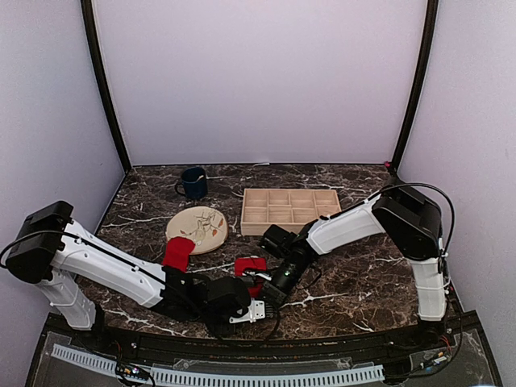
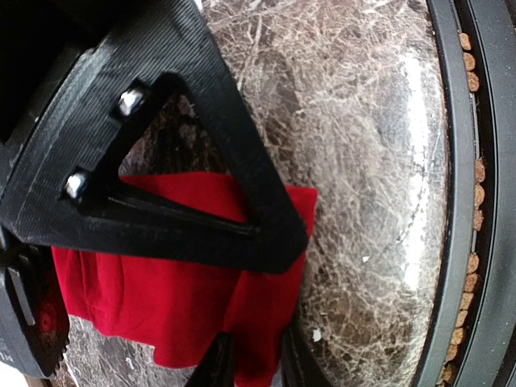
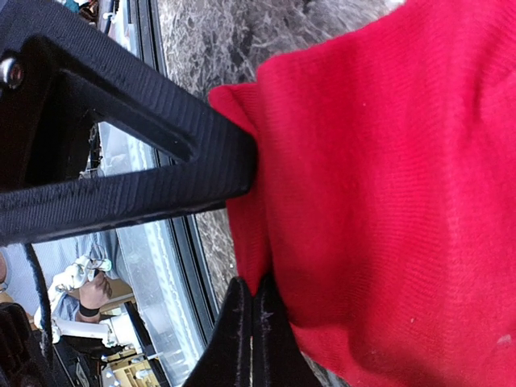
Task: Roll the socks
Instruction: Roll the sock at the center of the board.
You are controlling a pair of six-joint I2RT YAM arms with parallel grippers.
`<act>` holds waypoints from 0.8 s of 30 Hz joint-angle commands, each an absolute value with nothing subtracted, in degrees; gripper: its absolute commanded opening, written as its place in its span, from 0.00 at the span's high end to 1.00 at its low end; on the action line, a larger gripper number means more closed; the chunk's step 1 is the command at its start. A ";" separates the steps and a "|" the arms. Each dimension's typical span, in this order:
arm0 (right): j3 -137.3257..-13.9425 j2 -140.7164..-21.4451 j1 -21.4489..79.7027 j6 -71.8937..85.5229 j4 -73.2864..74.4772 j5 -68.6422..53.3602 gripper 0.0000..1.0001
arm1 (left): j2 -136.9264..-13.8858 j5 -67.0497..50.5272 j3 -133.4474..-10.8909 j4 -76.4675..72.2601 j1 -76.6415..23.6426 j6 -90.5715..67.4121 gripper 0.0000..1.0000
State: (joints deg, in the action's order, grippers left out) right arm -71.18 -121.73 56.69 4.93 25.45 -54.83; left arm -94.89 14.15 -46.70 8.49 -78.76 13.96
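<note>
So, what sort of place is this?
Most likely a robot test booth, not a home: plain walls close around a marble-look table, two arms are bolted at its near edge, and a mug, plate, tray and socks serve as props.

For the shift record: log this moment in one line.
left end effector: closing on near sock; right end effector: pinching its edge; other sock: by plate

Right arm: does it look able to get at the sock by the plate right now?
Probably not. The right gripper is shut on the centre sock, so it's occupied. The left arm lies right alongside the other sock near the plate, crowding the approach.
</note>
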 commanded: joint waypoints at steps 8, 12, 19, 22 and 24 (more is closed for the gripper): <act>-71.28 -123.23 56.27 4.13 27.24 -54.05 1.00 | -98.72 9.15 -48.89 14.58 -79.10 13.90 0.92; -71.13 -123.14 56.18 4.26 27.11 -53.77 1.00 | -99.67 6.77 -49.50 16.49 -78.96 13.17 0.95; -70.15 -122.05 55.15 5.56 25.49 -52.79 0.96 | -100.46 1.91 -50.50 19.11 -77.85 11.33 0.98; -69.61 -121.54 54.62 6.10 24.73 -52.64 0.93 | -100.89 -0.50 -51.22 20.29 -76.72 10.87 0.98; -69.15 -121.37 54.38 6.52 24.17 -52.66 0.91 | -100.90 -2.19 -51.64 20.95 -75.82 10.72 0.98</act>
